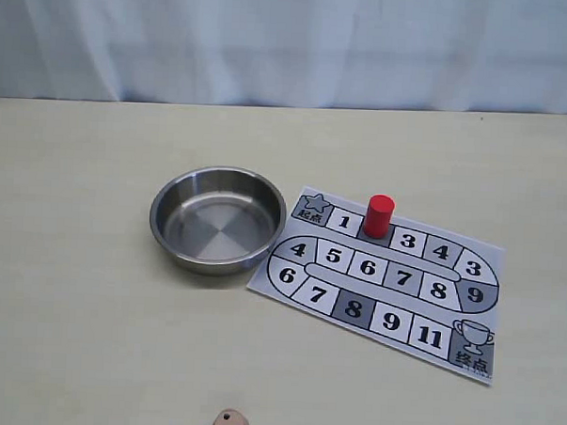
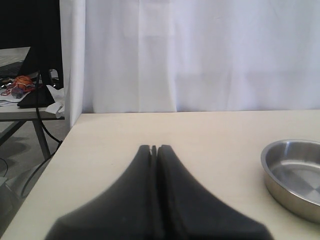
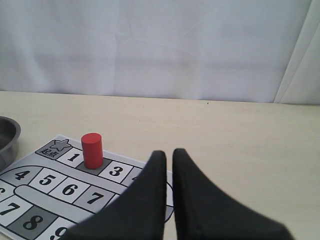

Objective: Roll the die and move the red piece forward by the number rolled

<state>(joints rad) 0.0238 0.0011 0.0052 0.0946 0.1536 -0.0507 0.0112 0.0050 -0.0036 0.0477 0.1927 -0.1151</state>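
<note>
The die (image 1: 229,424), a small tan cube with black pips, lies on the table at the near edge of the exterior view, partly cut off by the frame. The red piece (image 1: 378,216) stands upright on the grey square between 1 and 3 of the printed board (image 1: 375,278). In the right wrist view the red piece (image 3: 92,150) is ahead of my right gripper (image 3: 169,152), whose fingers stand a thin slit apart and hold nothing. My left gripper (image 2: 154,147) is shut and empty, over bare table beside the steel bowl (image 2: 270,152). Neither gripper shows in the exterior view.
The empty steel bowl (image 1: 157,212) sits just left of the board, touching its corner. A white curtain closes off the back of the table. The left table edge (image 2: 60,150) drops off near the left gripper, with a cluttered stand beyond it.
</note>
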